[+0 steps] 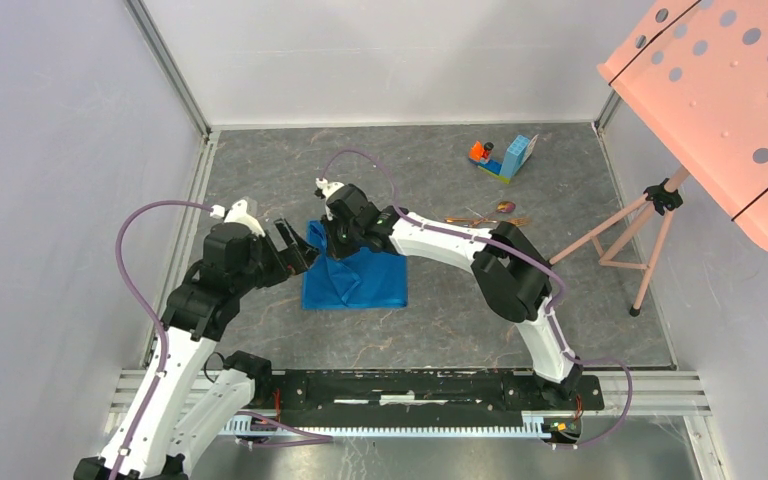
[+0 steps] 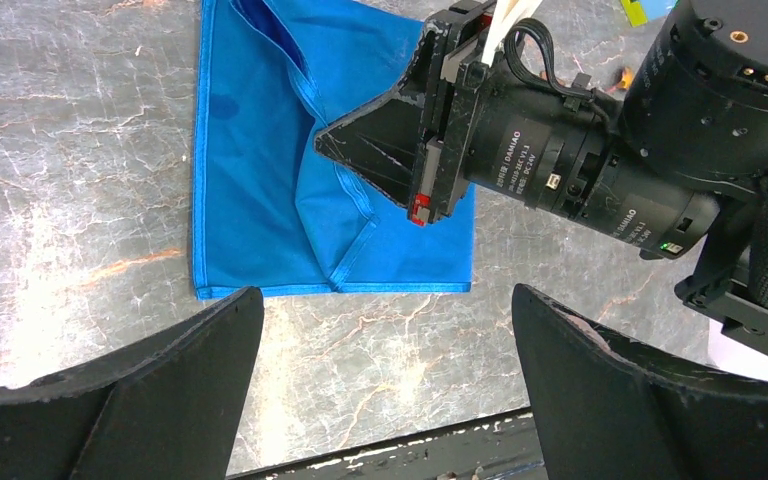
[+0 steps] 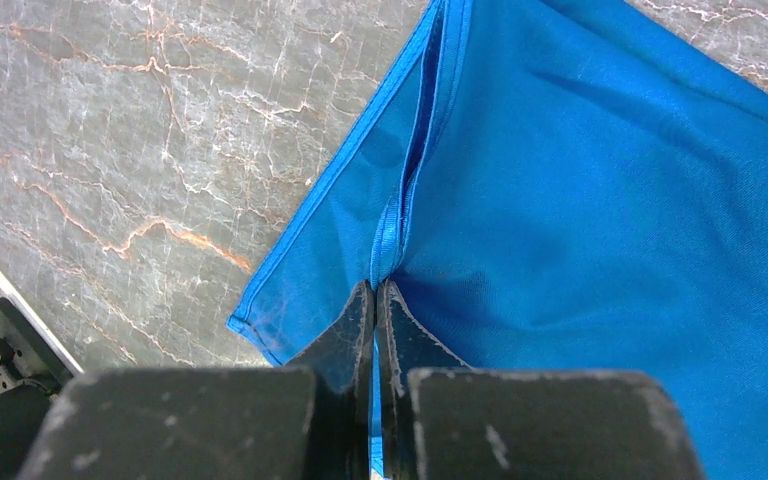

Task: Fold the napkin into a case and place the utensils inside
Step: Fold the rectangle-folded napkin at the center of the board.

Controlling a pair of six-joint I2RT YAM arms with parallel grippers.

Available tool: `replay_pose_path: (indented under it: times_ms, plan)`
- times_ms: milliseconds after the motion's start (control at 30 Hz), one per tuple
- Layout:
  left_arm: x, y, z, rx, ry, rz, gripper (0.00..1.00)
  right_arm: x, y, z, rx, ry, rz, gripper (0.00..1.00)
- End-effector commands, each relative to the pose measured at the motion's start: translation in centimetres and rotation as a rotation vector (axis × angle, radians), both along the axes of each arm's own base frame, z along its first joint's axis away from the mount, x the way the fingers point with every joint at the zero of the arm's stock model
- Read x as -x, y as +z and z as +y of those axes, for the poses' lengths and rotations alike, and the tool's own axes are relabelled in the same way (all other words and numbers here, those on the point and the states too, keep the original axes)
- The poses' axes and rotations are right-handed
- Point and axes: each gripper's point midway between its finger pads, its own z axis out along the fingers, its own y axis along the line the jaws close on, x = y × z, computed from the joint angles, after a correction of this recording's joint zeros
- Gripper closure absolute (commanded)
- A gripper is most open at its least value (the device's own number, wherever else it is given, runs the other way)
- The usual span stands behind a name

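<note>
The bright blue napkin (image 1: 360,282) lies partly folded on the marble table, with a raised crease along its left part (image 2: 260,190). My right gripper (image 3: 375,292) is shut on a hemmed fold of the napkin (image 3: 580,200), pinching it near the cloth's far left corner (image 1: 324,238). Just left of the napkin, my left gripper (image 1: 298,250) is wide open and holds nothing. In its own view it (image 2: 385,330) hovers over bare table beyond the cloth's edge. The copper-gold utensils (image 1: 487,217) lie on the table to the right, behind the right arm.
An orange-and-blue toy block piece (image 1: 505,160) stands at the back right. A pink perforated board (image 1: 730,90) on a tripod stand (image 1: 650,230) overhangs the right side. White walls enclose the table, and a metal rail (image 1: 410,390) runs along its near edge.
</note>
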Motion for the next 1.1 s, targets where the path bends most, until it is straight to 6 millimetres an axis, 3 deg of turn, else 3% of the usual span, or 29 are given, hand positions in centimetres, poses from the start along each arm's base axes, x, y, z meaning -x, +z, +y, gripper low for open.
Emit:
replay_pose_path:
  times_ms: [0, 667, 1067]
  plan:
    - [-0.1, 1.9, 0.5, -0.005, 0.022, -0.049, 0.0, -2.0, 2.4, 1.1, -0.082, -0.051, -0.041, 1.0]
    - [0.2, 2.9, 0.4, 0.004, 0.008, -0.063, 0.0, -2.9, -0.5, 2.5, -0.085, -0.049, 0.001, 1.0]
    - [0.4, 3.2, 0.5, 0.008, 0.013, -0.071, 0.0, -1.6, 0.3, 4.1, -0.187, 0.023, 0.056, 1.0]
